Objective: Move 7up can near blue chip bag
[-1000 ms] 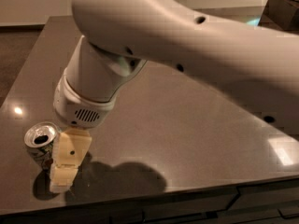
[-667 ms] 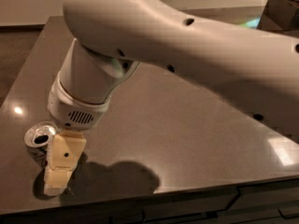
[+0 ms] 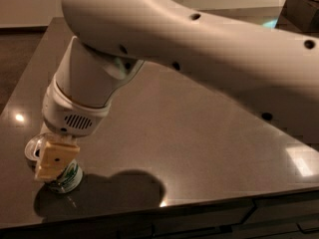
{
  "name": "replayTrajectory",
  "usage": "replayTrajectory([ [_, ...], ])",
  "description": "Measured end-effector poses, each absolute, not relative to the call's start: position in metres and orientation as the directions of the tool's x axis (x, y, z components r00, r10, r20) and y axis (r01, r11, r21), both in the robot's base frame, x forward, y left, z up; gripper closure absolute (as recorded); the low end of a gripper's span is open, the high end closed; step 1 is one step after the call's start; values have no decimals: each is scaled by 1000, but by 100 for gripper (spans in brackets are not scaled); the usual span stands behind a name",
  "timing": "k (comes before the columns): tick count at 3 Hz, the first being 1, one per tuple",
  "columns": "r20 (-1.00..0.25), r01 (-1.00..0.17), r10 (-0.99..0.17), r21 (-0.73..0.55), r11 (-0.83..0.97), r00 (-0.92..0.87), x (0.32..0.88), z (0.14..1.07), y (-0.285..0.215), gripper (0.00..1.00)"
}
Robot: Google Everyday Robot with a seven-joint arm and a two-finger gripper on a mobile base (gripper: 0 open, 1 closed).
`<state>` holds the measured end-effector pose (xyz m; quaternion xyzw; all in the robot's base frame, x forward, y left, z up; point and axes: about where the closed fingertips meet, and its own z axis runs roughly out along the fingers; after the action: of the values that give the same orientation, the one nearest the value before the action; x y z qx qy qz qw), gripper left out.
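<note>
As claw (image 3: 53, 162) covers 7up can (image 3: 69, 176), perhaps touching

The white-and-green, silver-topped 7up can (image 3: 68, 177) stands by the table (image 3: 199, 153) front-left edge, the gripper (image 3: 50, 164) against it.

Close, high view down arm (image 3: 199, 49); hand (image 3: 49, 159) lower-left.

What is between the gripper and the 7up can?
Nothing. In the camera view the gripper, low on the left, overlaps the 7up can, with no gap showing.
</note>
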<state>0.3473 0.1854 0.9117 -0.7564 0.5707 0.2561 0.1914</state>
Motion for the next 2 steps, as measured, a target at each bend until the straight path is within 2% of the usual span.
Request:
replayTrajectory([
  [1, -619, -961, -756, 7, -278, 214, 347, 917, 187, 69],
  [2, -632, -973, -755, 9, -229, 172, 369, 927, 171, 92],
])
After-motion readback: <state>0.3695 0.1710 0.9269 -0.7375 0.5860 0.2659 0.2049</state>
